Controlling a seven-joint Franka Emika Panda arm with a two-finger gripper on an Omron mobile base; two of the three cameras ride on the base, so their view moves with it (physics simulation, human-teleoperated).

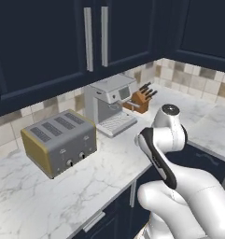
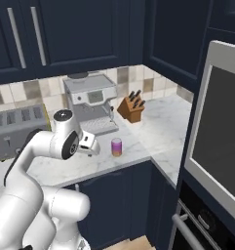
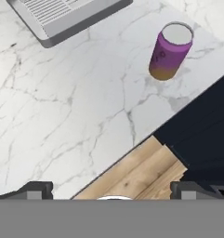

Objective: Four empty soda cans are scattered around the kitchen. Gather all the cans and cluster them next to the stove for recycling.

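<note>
A purple-pink soda can with an orange lower band stands upright on the white marble counter, near its front edge. In the right base view the same can sits just right of my gripper, which hovers above the counter edge and points down. In the hand view my gripper is open, its fingertips set wide apart with nothing between them; the can lies up and to the right, apart from them. The stove and the red cans are out of view.
A grey coffee machine stands behind the can, a toaster to its left and a wooden knife block in the corner. A dark-glass wall oven fills the right side. Wood floor lies below the counter edge.
</note>
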